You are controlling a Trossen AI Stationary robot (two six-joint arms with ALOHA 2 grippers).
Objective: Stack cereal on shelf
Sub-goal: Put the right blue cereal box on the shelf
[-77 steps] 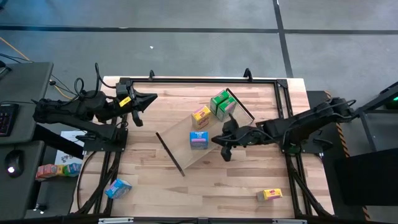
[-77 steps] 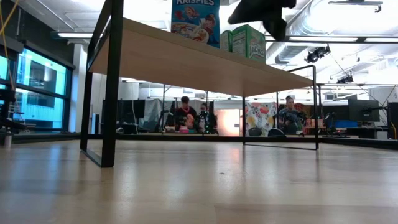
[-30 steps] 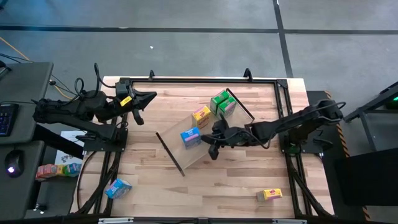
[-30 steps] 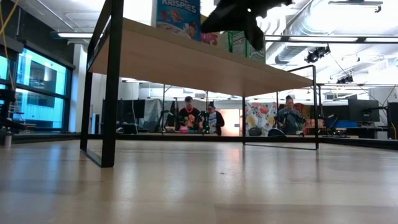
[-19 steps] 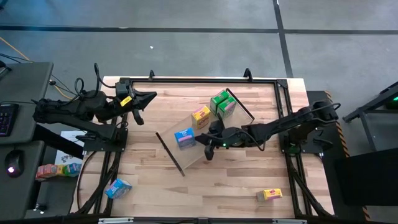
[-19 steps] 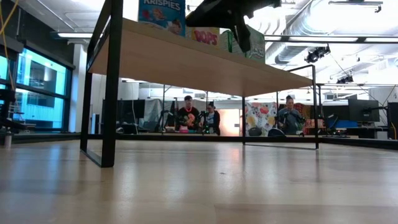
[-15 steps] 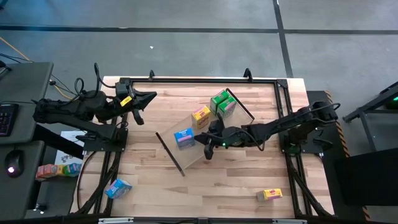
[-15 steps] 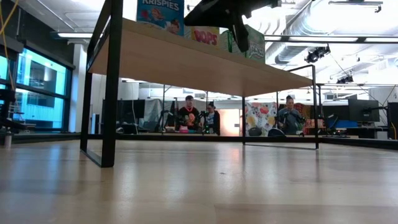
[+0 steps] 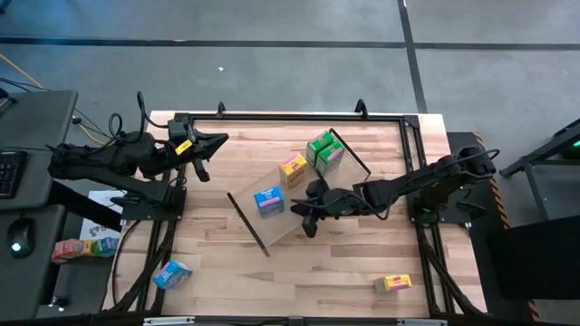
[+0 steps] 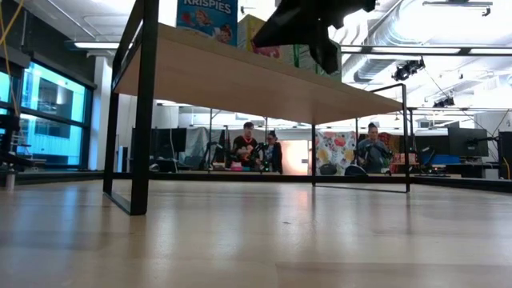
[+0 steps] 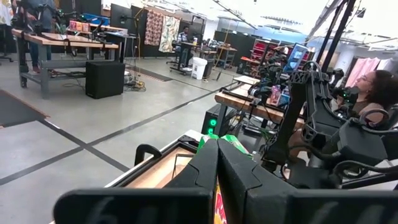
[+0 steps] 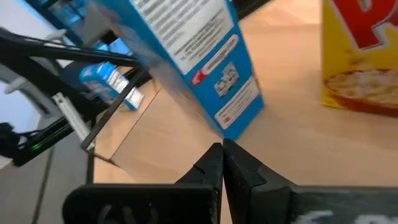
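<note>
The shelf (image 9: 299, 195) lies slantwise across the middle of the surface (image 9: 362, 263), and it serves here as the landmark. On its board stand four boxes: a blue cereal box (image 9: 268, 200) toward the shelf's lower-left end, a yellow cereal box (image 9: 292, 169) near the middle, and two green cereal boxes side by side at the upper-right end. The right hand (image 9: 294, 212) sits at the shelf's near long edge, just beside the blue box, which lies up and to the left of its fingertips. In the right wrist view the blue box (image 12: 193, 56) leans away at a tilt, right in front of the fingers (image 12: 214, 162), which are pressed together and grip nothing; whether the tips touch the box I cannot tell. The shelf's long axis runs from lower left to upper right, so any further nudge of the blue box would go along the board. This arm is by far the nearer to every box on the shelf. Off the shelf, a second blue box (image 9: 172, 273) lies well away to the lower left and a second yellow box (image 9: 392, 283) well away to the lower right, both yet to be stacked. The left hand (image 9: 210, 143) waits above and left of the shelf, fingers closed and empty.
</note>
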